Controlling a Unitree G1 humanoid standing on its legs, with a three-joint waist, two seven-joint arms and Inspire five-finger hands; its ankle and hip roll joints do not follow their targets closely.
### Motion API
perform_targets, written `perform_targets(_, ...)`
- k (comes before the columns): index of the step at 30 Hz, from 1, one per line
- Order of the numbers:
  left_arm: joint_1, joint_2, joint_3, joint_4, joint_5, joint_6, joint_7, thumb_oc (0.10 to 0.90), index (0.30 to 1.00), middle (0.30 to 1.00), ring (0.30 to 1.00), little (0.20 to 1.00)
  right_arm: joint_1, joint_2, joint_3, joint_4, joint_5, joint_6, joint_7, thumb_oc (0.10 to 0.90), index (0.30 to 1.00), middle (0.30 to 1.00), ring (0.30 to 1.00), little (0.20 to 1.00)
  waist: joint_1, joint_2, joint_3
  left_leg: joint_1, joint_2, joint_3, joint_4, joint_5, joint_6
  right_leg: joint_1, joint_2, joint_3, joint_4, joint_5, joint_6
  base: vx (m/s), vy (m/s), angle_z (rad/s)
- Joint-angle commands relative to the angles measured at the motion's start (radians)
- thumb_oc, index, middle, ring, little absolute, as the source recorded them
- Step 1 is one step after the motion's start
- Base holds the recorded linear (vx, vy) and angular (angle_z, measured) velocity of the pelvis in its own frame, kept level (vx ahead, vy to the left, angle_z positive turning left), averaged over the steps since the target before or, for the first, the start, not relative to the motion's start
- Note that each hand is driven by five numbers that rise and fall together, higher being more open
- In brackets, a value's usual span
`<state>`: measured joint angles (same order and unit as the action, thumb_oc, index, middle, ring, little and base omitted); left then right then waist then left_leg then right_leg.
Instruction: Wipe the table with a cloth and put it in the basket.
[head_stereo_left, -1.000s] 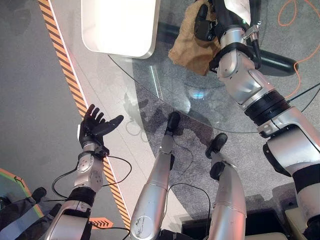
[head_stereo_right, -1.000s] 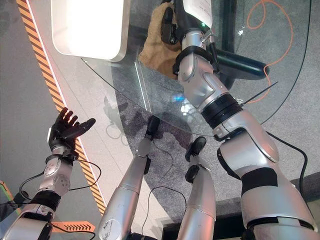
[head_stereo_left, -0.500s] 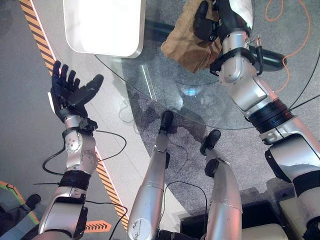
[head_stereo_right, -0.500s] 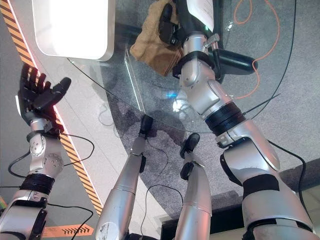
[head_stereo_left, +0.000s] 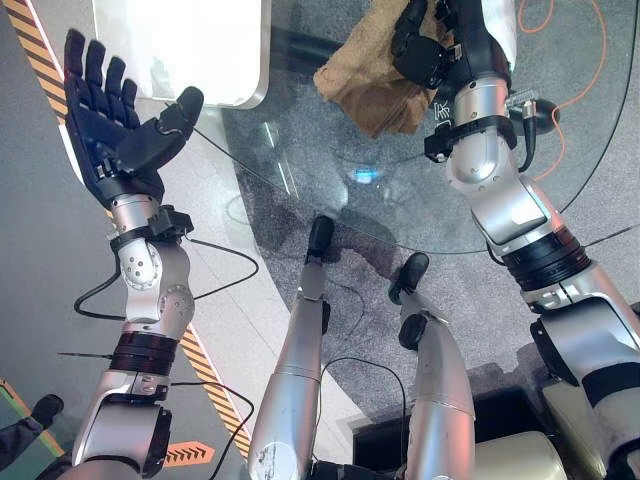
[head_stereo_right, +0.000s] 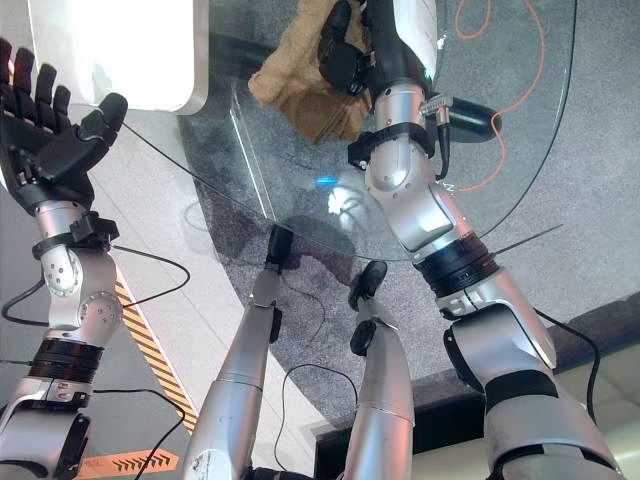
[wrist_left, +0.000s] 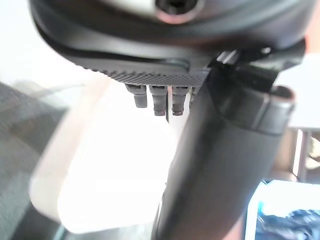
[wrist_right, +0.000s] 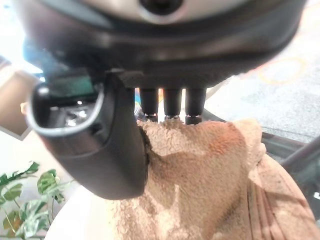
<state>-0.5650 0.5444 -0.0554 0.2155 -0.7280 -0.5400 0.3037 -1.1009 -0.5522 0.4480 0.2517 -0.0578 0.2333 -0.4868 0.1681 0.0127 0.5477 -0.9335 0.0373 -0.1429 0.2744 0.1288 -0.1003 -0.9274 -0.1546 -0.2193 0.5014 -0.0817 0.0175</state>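
Glass table (head_stereo_left: 520, 180) – one brown cloth (head_stereo_left: 365, 85) gripped by right hand (head_stereo_left: 425, 50); left hand (head_stereo_left: 115, 125) spread, empty

Around the glass bench: floor tape, a cable, a white slab and a plant

A black-and-orange striped tape (head_stereo_left: 40, 60) runs along the grey floor off the bench's left edge, and an orange cable (head_stereo_right: 505, 95) loops on the carpet inside its right edge, seen through the glass. A white rounded slab (head_stereo_left: 200, 50) sits at the far left corner, overlapping the rim. Green plant leaves (wrist_right: 22, 200) show in the right wrist view.
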Motion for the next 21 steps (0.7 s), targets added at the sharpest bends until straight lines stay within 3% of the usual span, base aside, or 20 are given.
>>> perform_targets(1,-0.054,0.068,0.026,-0.159,0.092,-0.093,-0.034,0.8,0.9,0.9,0.9,0.9,-0.057,-0.019,-0.078,-0.218,-0.043,-0.147,-0.054,0.1,0.3,0.3,0.3,0.2,0.003,-0.017,-0.028,0.003,0.004,0.039,0.093,-0.071,0.06,0.079,-0.048,0.013,-0.124,0.109,0.072,0.0,0.0,0.0)
perform_targets(12,-0.15,0.057,-0.068,-0.209,0.113,-0.008,-0.107,0.8,0.9,0.9,0.9,0.9,-0.039,-0.021,-0.105,-0.31,-0.04,-0.208,-0.016,0.1,0.3,0.3,0.3,0.2,-0.035,-0.02,-0.028,0.018,0.003,0.057,0.086,-0.068,0.06,0.077,-0.045,0.034,-0.126,0.12,0.08,0.0,0.015,-0.01)
perform_targets(21,-0.221,0.031,-0.131,-0.175,0.143,0.076,-0.093,0.8,0.9,0.9,0.9,0.9,-0.043,-0.024,-0.112,-0.361,-0.031,-0.248,0.002,0.1,0.3,0.3,0.3,0.2,-0.065,-0.02,-0.028,0.027,0.005,0.072,0.083,-0.068,0.06,0.069,-0.044,0.053,-0.126,0.125,0.085,-0.01,0.032,-0.03)
